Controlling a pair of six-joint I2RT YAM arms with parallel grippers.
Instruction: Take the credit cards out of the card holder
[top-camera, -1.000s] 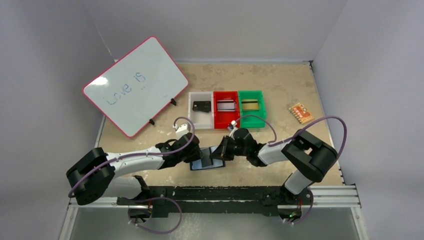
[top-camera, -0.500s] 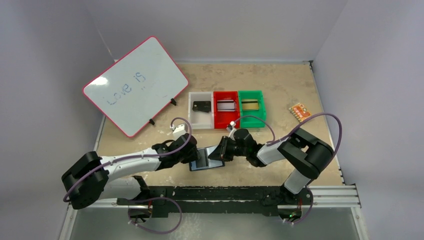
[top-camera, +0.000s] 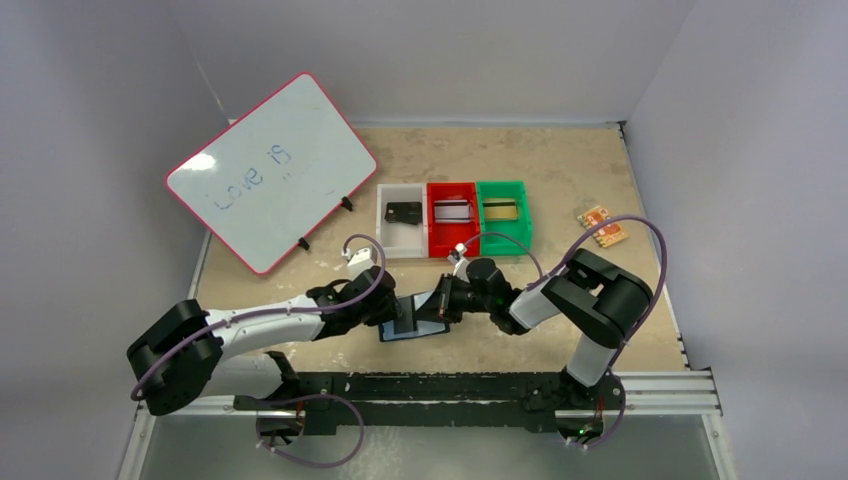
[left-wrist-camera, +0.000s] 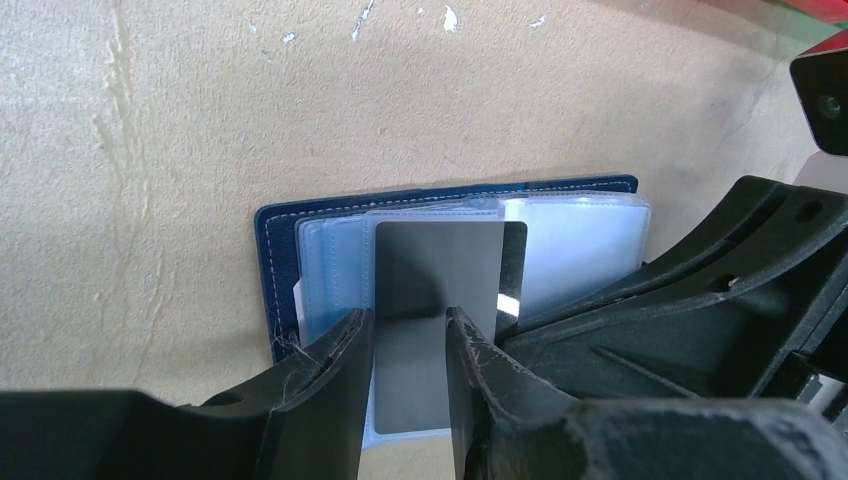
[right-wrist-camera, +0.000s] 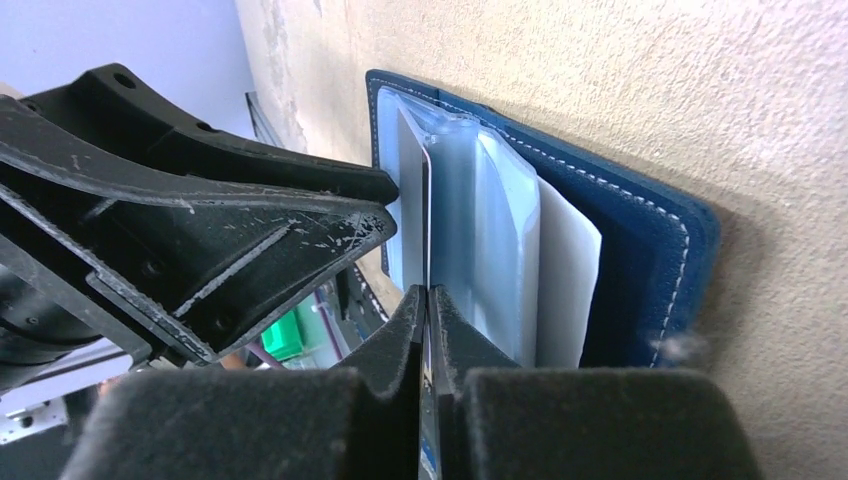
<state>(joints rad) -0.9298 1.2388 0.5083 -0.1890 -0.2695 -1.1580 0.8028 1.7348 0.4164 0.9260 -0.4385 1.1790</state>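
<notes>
Black left gripper (left-wrist-camera: 410, 325) is hanging, fingers narrowly spread, over a dark grey rectangular card (left-wrist-camera: 440, 265) lying on the clear sleeves of the navy-blue folding card holder (left-wrist-camera: 285, 250), which is lying open by the middle of the beige table's (top-camera: 560, 170) near edge. The right gripper (right-wrist-camera: 428, 300) is pinching that card's edge.

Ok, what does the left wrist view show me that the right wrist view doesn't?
Left wrist only: the dark grey card face-on, lying on the holder's sleeves, with the left fingers apart over it. Right wrist only: that card edge-on, pinched between the shut right fingers, so the grip itself is visible. Both: the open navy card holder with its clear sleeves, lying on the table.
</notes>
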